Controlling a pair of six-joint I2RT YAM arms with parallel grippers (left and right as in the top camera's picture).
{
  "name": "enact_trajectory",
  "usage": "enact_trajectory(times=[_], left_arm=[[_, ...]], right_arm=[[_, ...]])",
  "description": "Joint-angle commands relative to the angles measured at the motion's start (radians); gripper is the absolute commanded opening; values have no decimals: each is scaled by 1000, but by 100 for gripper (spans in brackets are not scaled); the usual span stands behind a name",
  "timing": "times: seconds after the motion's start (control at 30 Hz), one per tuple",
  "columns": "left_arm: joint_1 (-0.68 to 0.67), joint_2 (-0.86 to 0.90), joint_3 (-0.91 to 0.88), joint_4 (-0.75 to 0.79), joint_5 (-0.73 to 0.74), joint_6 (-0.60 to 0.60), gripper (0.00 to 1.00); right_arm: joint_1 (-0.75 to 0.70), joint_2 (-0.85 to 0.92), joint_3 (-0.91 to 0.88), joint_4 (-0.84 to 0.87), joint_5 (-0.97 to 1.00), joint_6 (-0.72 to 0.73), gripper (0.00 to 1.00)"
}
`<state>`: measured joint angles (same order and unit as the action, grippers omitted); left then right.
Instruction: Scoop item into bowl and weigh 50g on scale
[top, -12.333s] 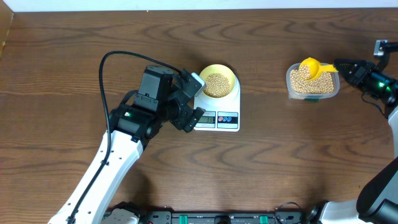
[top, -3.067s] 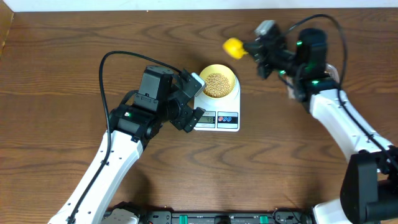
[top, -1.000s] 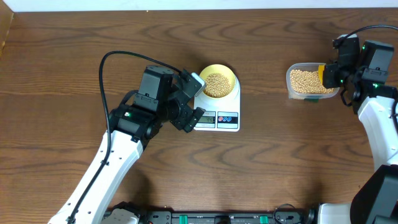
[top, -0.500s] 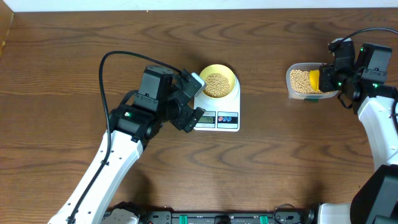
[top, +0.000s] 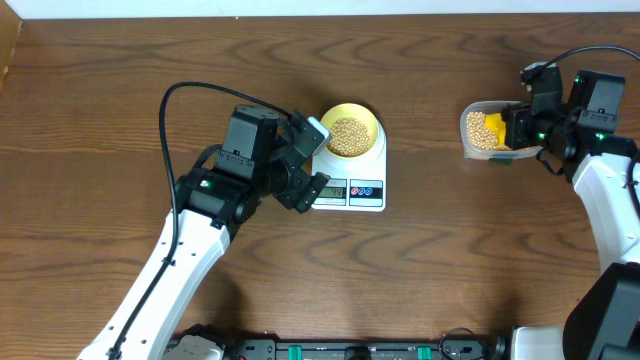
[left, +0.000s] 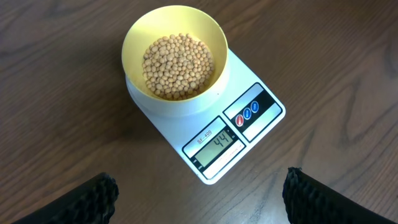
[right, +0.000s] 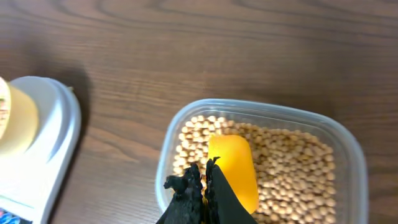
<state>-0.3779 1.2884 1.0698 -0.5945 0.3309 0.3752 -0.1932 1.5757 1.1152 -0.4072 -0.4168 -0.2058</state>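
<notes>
The pale-yellow bowl stands on the white scale, holding a layer of tan beans; the display reads 44. My left gripper hovers open over the scale's front-left corner, with nothing between its fingers. My right gripper is shut on the handle of a yellow scoop. The scoop lies in the heap of beans inside a clear plastic tub.
The tub sits at the far right of the brown wooden table, well apart from the scale. A black cable loops above the left arm.
My right gripper has slid left, pushing the yellow scoop farther into the tub of beans. The left arm, bowl and scale have not moved.
</notes>
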Motion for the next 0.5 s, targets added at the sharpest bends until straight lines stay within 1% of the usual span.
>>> enact_trajectory(times=[0.0,0.27,0.47], left_arm=[[-1,-14,-7,1,0,17,87],[-1,-14,-7,1,0,17,87],[-1,-14,-7,1,0,17,87]], right_arm=[[5,8,1,-4,-61,47,1],[-3,8,1,7,-61,117,1],[-40,6,2,43,-61,125,1]])
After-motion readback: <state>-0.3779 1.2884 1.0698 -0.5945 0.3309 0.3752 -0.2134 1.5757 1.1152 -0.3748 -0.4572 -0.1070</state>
